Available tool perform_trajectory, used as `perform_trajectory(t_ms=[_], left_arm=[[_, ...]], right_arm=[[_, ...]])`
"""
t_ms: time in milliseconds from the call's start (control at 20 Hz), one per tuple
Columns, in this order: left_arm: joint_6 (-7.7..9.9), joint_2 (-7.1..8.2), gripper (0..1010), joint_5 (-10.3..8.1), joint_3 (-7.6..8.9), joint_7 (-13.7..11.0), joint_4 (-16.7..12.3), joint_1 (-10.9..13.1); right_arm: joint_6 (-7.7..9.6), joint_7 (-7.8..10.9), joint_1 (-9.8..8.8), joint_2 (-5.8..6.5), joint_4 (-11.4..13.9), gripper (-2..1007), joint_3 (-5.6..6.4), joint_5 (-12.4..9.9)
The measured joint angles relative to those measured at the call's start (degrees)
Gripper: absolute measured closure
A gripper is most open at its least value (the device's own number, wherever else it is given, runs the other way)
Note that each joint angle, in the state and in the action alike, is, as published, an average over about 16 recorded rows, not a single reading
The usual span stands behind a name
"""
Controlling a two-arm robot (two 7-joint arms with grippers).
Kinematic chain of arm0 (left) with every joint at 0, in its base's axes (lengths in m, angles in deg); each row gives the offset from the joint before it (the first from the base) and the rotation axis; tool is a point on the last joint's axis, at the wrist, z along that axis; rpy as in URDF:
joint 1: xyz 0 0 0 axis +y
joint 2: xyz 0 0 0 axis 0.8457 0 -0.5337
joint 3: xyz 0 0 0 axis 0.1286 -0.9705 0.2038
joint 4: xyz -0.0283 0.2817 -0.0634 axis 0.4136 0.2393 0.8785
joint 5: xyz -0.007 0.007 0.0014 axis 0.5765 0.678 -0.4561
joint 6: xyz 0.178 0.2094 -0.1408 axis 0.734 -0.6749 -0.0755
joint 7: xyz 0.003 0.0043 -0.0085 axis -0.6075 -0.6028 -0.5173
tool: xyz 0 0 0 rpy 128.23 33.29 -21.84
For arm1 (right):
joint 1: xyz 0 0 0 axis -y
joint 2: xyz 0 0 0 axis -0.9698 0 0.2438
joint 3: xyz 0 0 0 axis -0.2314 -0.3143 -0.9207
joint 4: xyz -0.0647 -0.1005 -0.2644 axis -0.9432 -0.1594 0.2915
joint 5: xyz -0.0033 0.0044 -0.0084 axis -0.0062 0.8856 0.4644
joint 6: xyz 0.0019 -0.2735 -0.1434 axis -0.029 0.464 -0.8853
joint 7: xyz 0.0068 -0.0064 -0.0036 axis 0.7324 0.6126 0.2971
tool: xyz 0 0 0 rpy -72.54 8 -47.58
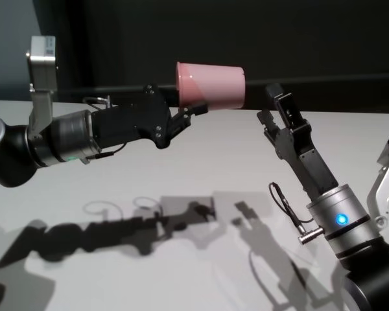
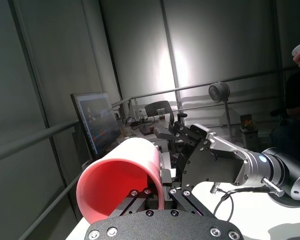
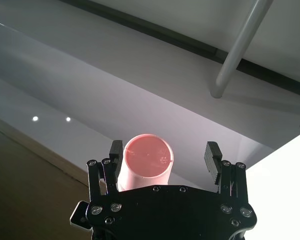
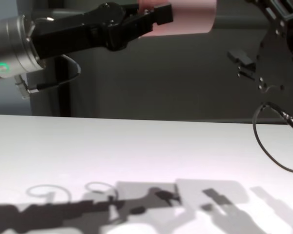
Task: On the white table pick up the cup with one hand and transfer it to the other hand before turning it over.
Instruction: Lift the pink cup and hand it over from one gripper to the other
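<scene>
The cup [image 1: 211, 86] is held in the air well above the white table [image 1: 194, 168], lying on its side with its long axis roughly level. Its wide open rim faces the left gripper [image 1: 189, 116], and its closed base points toward the right gripper [image 1: 272, 110]. The left gripper is clamped on the cup at the rim, one finger inside the mouth and the other outside against the wall, as the left wrist view shows [image 2: 140, 192]. From that gripper the cup [image 2: 122, 177] stretches away to the right, base farthest out.

The right gripper stands just beyond the cup's base with its fingers spread wide apart and nothing between them. In the right wrist view the cup's flat base [image 3: 147, 157] faces this gripper [image 3: 165, 157], sitting near one finger, and contact there cannot be told
</scene>
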Motion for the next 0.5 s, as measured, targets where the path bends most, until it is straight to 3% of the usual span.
perform_trajectory(t_ms=[500], left_arm=[[0.0,0.0,962,0.0,0.0,0.0,0.0,0.0]], right_arm=[[-0.89,-0.51,0.57,0.53,-0.24,2,-0.71,-1.54]])
